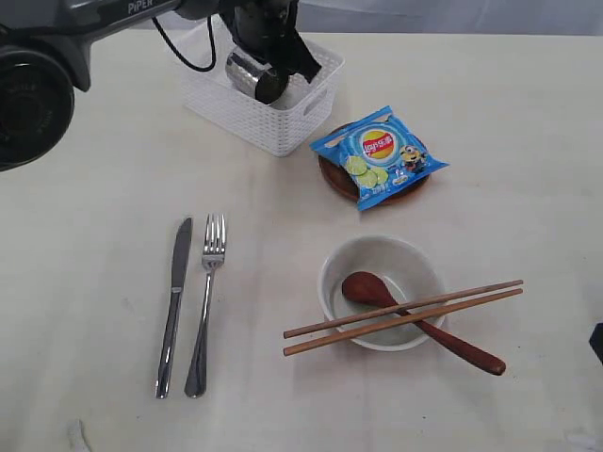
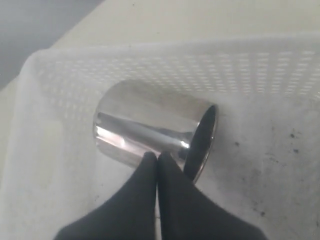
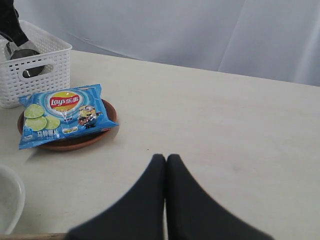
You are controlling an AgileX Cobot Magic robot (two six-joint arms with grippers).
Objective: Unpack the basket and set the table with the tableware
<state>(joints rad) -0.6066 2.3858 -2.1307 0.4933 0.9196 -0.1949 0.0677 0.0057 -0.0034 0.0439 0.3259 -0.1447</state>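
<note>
1. left claw (image 2: 157, 159): clenched. the two fingertips (image 2: 148, 163) are pressed together with no gap showing and hover above the steel cup (image 2: 145, 125), close to its rim. the thin wall is not pinched between them, so the cup is not yet grasped.

2. right claw (image 3: 166, 160): clenched, grasping nothing. it hangs over bare bench (image 1: 94, 188), well apart from the basket (image 1: 268, 118).

3. location of the cup: inside the basket, which sits at the far side of the bench in the exterior view. the cup (image 1: 252, 73) lies on its side directly under the left claw. the knife (image 1: 173, 306), fork (image 1: 205, 301) and bowl (image 1: 382, 292) are already laid out on the bench.

4. governing relation: the cup's long axis runs across the line of the claw's reach, not along it. the open mouth faces sideways, to one side of the fingers, and the basket's lattice wall (image 2: 260, 70) rises just beyond the cup.

5. judgement: the left arm is the nearer one and should take the cup. a lift probably needs one finger inside the mouth and one outside. if the tips only rest on the curved wall, expect the cup to roll or slip against the basket wall.
</note>
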